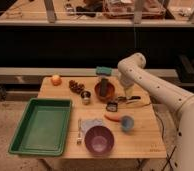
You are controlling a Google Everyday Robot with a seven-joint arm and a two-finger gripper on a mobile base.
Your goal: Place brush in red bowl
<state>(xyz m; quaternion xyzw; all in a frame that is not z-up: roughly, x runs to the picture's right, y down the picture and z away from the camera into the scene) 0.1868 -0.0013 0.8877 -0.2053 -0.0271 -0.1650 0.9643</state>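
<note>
The brush [111, 105] is a small black object lying on the wooden table, just in front of the red bowl [105, 90]. The red bowl stands at the middle back of the table, and a greyish dark object stands inside it. My white arm comes in from the right, bends at its elbow [132, 64] and points down. My gripper [128, 95] hangs just right of the red bowl and behind-right of the brush, above a thin yellowish and black item [133, 99]. It does not touch the brush.
A green tray [40, 125] fills the table's left. An orange [56, 79], a dark cluster [76, 87] and a metal cup [85, 97] sit left of the bowl. A teal sponge [104, 71] lies behind it. A carrot [112, 118], blue cup [126, 123], purple bowl [99, 139] and fork [80, 131] are in front.
</note>
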